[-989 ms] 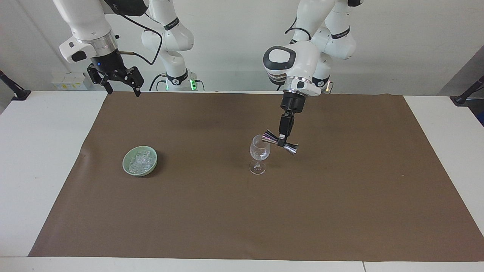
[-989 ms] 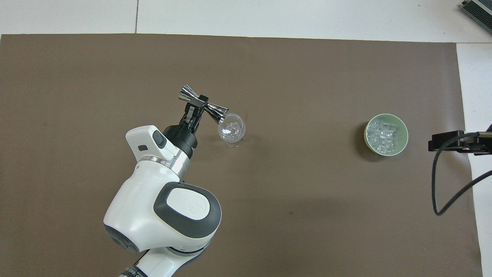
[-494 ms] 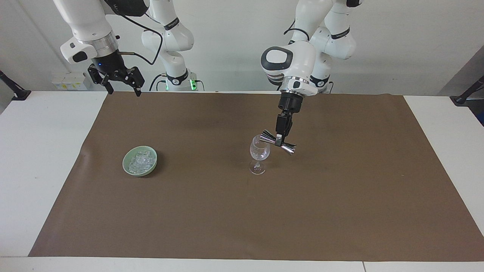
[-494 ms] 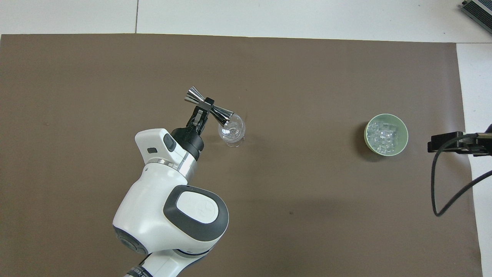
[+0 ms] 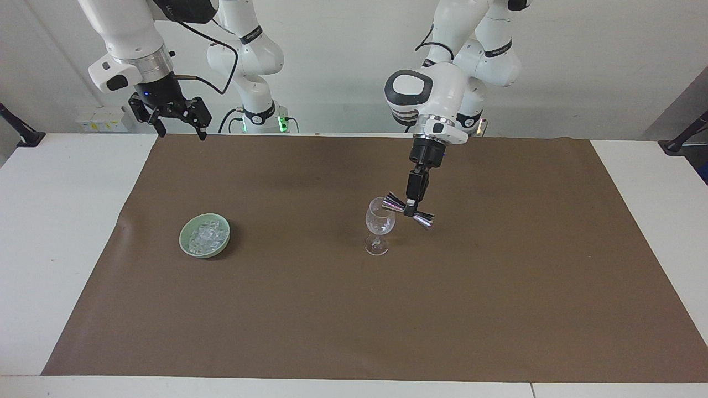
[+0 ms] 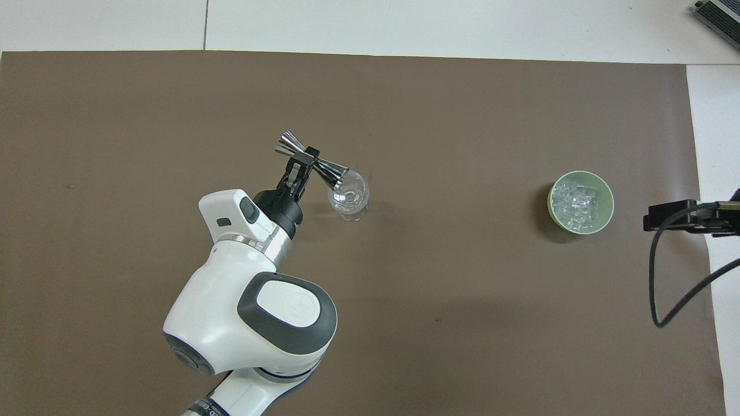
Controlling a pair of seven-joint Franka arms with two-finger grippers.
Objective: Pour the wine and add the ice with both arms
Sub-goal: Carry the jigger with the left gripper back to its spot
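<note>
A clear wine glass (image 5: pixel 379 224) (image 6: pixel 348 195) stands upright on the brown mat (image 5: pixel 498 304). My left gripper (image 5: pixel 410 209) (image 6: pixel 310 155) hangs over the mat beside the glass, shut on the waist of a silver double-ended jigger (image 5: pixel 423 220) (image 6: pixel 330 170). The jigger is tipped on its side with one mouth at the glass's rim. The wine is out of view. Ice (image 5: pixel 206 234) (image 6: pixel 577 201) lies piled in a pale green bowl (image 5: pixel 183 241) (image 6: pixel 611 203) toward the right arm's end. My right gripper (image 5: pixel 181 132) (image 6: pixel 682 216) waits open, raised over the mat's corner.
White tabletop (image 5: pixel 66 232) borders the mat on three sides. A black cable (image 6: pixel 659 277) hangs from the right wrist past the bowl's end of the mat.
The left wrist rocked slightly toward the right arm's end and back, with the jigger staying tipped at the glass's rim. The right arm has not moved.
</note>
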